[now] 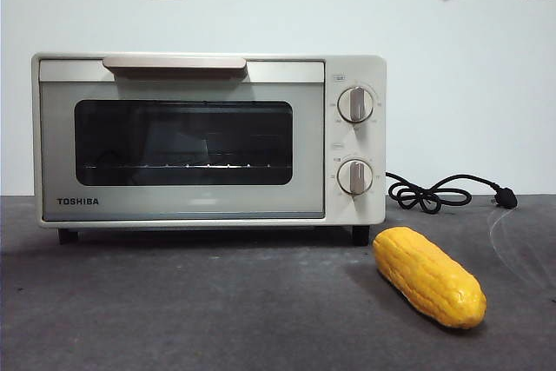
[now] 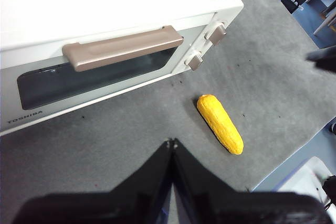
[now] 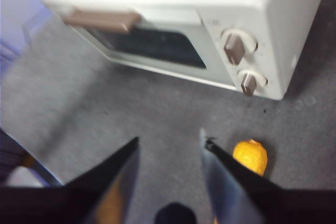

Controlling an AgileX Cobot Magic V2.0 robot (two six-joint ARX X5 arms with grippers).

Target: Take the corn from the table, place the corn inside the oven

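Right wrist view shows my right tool (image 3: 170, 142) spread above the counter (image 3: 94, 103); I should straddle the corn (image 3: 251, 156) mid-length (left tool (image 2: 172, 142) pressed together, waiting).

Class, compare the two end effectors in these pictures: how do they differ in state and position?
The left end effector has its jaws shut together, while the right end effector has its jaws spread open. The left one points at bare table before the oven; the right one sits nearer the corn. Both hold nothing.
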